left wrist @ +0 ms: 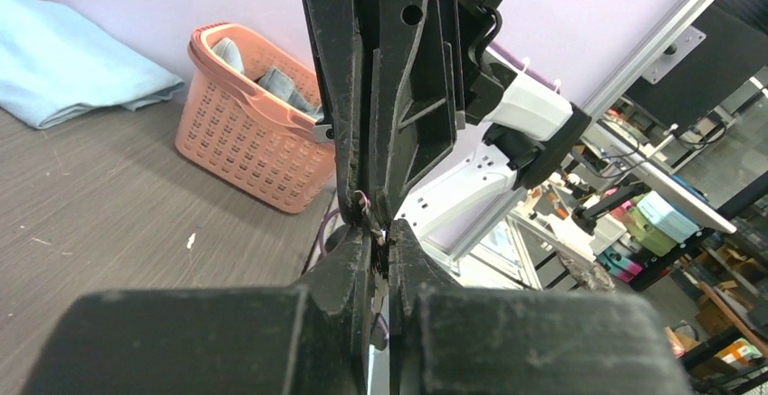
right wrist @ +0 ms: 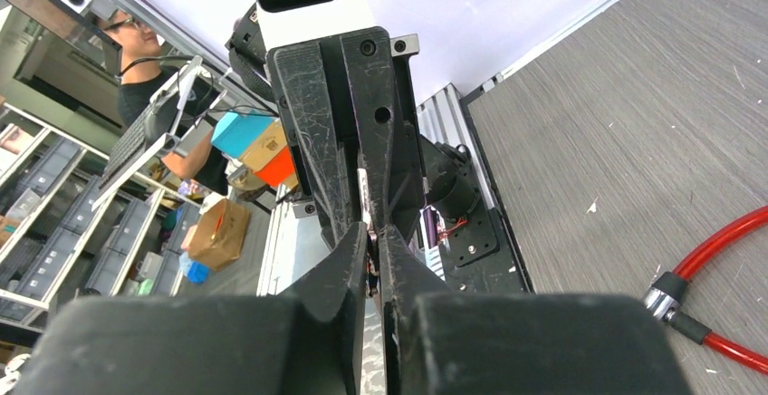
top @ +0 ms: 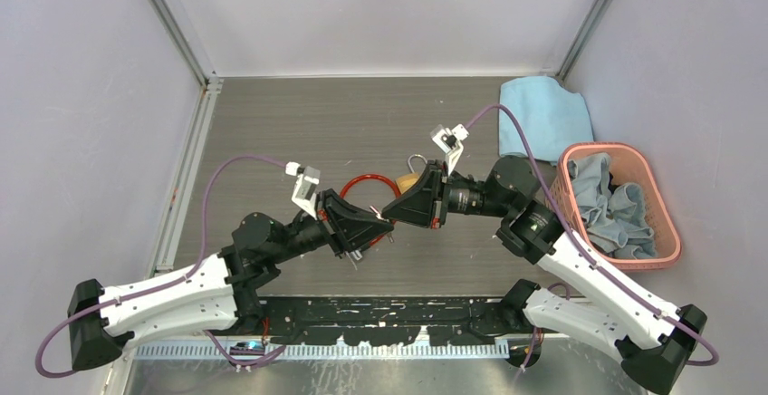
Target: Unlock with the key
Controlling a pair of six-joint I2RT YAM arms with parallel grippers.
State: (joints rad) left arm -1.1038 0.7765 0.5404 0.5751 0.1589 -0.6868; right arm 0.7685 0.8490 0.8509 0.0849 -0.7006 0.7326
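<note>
Evidently the key [top: 388, 222] sits between the meeting tips, left jaws clamped on it, right jaws still closing onto it. Judged light, thin, stiff, slippery; grip the bow, blade left free.

Overhead looks down; wrist cameras (close) face each other.

Dead centre, the left gripper [top: 382, 226] and right gripper [top: 393, 216] meet tip to tip, a silvery key [top: 388, 222] between them; red cable loop [top: 362, 180] and brass padlock [top: 409, 180] just above.
</note>
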